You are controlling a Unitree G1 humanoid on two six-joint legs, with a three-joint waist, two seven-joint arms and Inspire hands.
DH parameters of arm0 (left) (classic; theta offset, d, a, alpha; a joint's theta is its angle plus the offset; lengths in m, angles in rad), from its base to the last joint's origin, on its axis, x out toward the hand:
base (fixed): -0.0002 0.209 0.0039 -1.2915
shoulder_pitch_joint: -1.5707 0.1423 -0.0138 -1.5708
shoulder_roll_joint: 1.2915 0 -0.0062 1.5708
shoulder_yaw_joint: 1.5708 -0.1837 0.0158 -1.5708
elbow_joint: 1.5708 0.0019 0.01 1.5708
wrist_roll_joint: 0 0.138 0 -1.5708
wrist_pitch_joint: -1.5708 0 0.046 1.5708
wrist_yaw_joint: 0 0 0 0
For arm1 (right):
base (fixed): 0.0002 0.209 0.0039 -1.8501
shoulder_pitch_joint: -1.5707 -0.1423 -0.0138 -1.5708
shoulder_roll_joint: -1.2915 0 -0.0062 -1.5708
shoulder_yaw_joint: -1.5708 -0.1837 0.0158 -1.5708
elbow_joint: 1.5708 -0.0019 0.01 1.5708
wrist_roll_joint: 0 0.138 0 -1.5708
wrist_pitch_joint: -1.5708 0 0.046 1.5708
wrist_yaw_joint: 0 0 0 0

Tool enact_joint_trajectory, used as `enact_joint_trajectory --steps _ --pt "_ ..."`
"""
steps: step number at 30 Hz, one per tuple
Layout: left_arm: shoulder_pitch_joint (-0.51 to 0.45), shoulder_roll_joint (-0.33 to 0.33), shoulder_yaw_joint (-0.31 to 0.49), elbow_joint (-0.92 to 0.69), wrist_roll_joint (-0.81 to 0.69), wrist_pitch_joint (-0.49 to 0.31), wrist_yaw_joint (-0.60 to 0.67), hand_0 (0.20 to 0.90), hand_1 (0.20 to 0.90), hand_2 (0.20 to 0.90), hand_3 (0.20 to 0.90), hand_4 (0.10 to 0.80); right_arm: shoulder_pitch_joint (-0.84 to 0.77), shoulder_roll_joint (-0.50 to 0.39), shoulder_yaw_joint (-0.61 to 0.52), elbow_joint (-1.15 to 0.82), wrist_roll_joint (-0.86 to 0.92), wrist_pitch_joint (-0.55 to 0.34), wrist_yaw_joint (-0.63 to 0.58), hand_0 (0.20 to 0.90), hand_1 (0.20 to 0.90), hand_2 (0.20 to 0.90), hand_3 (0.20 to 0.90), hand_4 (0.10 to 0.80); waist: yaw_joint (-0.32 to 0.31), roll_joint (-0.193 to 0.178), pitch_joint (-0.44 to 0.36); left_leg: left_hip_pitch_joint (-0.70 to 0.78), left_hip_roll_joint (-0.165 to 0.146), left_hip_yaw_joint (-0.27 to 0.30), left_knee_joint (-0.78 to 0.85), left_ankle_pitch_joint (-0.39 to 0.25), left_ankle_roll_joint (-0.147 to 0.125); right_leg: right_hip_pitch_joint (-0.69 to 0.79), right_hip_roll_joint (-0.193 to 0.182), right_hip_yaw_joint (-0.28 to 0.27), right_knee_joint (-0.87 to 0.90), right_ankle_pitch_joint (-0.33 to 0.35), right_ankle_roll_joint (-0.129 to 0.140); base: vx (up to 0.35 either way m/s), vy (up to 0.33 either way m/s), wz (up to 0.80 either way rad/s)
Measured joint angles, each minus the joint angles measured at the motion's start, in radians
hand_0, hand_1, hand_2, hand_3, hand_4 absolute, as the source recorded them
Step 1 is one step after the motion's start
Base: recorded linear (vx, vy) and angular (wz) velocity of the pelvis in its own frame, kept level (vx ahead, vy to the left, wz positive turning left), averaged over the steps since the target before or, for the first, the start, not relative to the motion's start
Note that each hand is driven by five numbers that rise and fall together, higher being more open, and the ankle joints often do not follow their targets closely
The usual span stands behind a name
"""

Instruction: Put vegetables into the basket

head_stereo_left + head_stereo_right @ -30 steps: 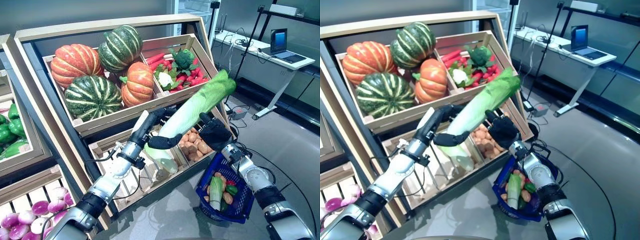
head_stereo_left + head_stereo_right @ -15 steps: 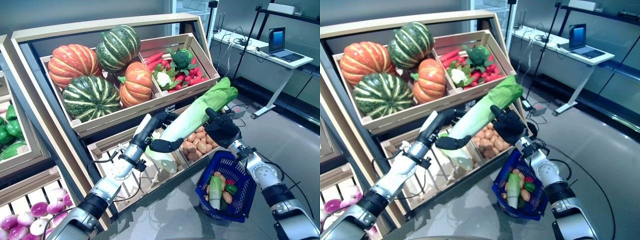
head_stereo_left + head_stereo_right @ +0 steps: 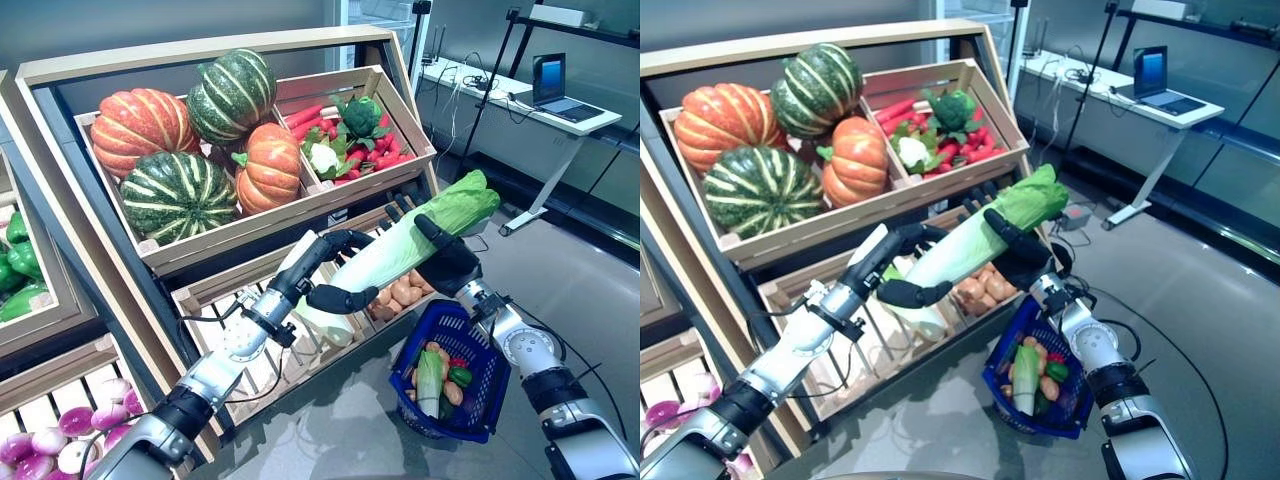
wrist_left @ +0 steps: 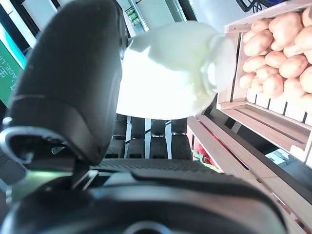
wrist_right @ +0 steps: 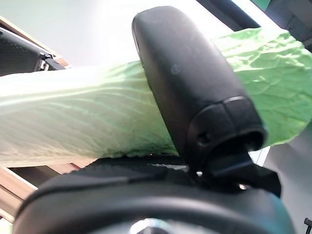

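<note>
A long pale-green cabbage (image 3: 400,250) hangs tilted, leafy end up, in front of the lower shelf, held at its white stem end. My left hand (image 3: 338,298) is shut on its white stem end (image 4: 168,68), thumb below and fingers over the top. My right hand (image 3: 452,268) is open around the leafy part (image 5: 73,122), thumb across the top. A blue basket (image 3: 492,385) sits just below my right forearm and holds several vegetables, including a green one and a red one. The cabbage's leafy tip is above and beyond the basket.
A wooden stand fills the left and middle. Its top crate holds pumpkins (image 3: 190,140), beside mixed carrots, broccoli and cauliflower (image 3: 350,135). Potatoes (image 3: 405,292) lie in the lower crate behind the cabbage. Green peppers (image 3: 15,265) and purple turnips (image 3: 50,445) are far left. A desk with laptop (image 3: 555,85) stands back right.
The cabbage has become slightly less tilted, and its leafy tip has dropped and moved right. My left hand has kept hold, my right has stayed open, and both have moved slightly right.
</note>
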Motion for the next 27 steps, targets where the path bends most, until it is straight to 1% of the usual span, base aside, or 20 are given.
enact_joint_trajectory --steps 1,6,11,15,19,20,21,22,27 --pt "0.000 0.001 -0.002 0.000 -0.016 0.006 -0.009 0.300 0.300 0.300 0.300 0.400 0.000 0.005 0.000 0.004 0.000 0.000 0.000 0.300 0.300 0.300 0.300 0.400 0.000 0.000 0.000 0.000 0.000 0.000 0.000 0.000 0.000 0.000 0.000 0.000 0.000 0.000 0.000 0.000 0.000 0.00" --pt "0.001 0.004 -0.006 -0.003 -0.066 0.044 -0.042 0.300 0.300 0.300 0.300 0.400 -0.001 0.029 0.003 0.035 -0.002 -0.006 -0.004 0.300 0.300 0.300 0.300 0.400 0.002 -0.004 0.001 0.000 0.000 -0.001 0.000 0.000 0.000 0.001 0.000 -0.001 0.000 0.000 0.000 0.000 0.000 0.00" --pt "0.001 0.005 -0.026 -0.004 -0.112 0.050 -0.049 0.300 0.300 0.300 0.300 0.400 -0.003 0.029 0.003 0.036 -0.030 -0.027 -0.007 0.300 0.300 0.300 0.300 0.400 0.005 -0.007 0.003 0.000 0.000 -0.002 0.000 0.000 -0.001 0.001 0.000 -0.002 0.000 0.000 0.000 0.000 0.000 0.00" --pt "0.001 -0.006 -0.036 -0.006 -0.113 0.052 -0.049 0.300 0.300 0.300 0.300 0.400 -0.003 0.035 0.003 0.040 -0.030 -0.047 -0.010 0.300 0.300 0.300 0.300 0.400 0.004 -0.010 0.004 0.000 0.000 -0.002 0.000 0.000 -0.001 0.001 0.000 -0.002 0.000 0.000 0.000 0.000 0.000 0.00" --pt "0.001 -0.006 -0.035 -0.006 -0.112 0.054 -0.047 0.300 0.300 0.300 0.300 0.400 -0.003 0.037 0.003 0.041 -0.030 -0.049 -0.013 0.300 0.300 0.300 0.300 0.400 0.003 -0.012 0.004 0.000 0.000 -0.001 0.000 0.000 -0.001 0.001 0.000 -0.002 0.000 0.000 0.000 0.000 0.000 0.00" --pt "0.001 -0.006 -0.035 -0.006 -0.112 0.056 -0.046 0.314 0.314 0.314 0.314 0.409 -0.003 0.037 0.003 0.041 -0.030 -0.049 -0.015 0.300 0.300 0.300 0.300 0.400 0.002 -0.012 0.005 0.000 0.000 -0.001 0.000 0.000 -0.001 0.001 0.000 -0.002 0.000 0.000 0.000 0.000 0.000 0.00" --pt "0.001 -0.007 -0.035 -0.006 -0.112 0.058 -0.045 0.404 0.404 0.404 0.404 0.469 -0.003 0.038 0.003 0.041 -0.030 -0.049 -0.017 0.300 0.300 0.300 0.300 0.400 0.001 -0.013 0.005 0.000 0.000 -0.001 0.000 0.000 -0.001 0.001 0.000 -0.001 0.000 0.000 0.000 0.000 0.000 0.00" --pt "0.001 -0.007 -0.035 -0.006 -0.112 0.060 -0.045 0.900 0.900 0.900 0.900 0.800 -0.003 0.038 0.003 0.041 -0.030 -0.049 -0.019 0.300 0.300 0.300 0.300 0.400 0.001 -0.014 0.006 0.000 0.000 -0.001 0.000 0.000 -0.001 0.001 0.000 -0.001 0.000 0.000 0.000 0.000 0.000 0.00" --pt "0.001 -0.008 -0.036 -0.006 -0.110 0.073 -0.050 0.900 0.900 0.900 0.900 0.800 -0.003 0.038 0.003 0.044 -0.032 -0.049 -0.040 0.300 0.300 0.300 0.300 0.400 0.000 -0.017 0.008 0.000 0.000 0.000 0.000 0.000 -0.001 0.000 0.000 0.000 0.000 0.000 0.000 0.000 0.000 0.00"
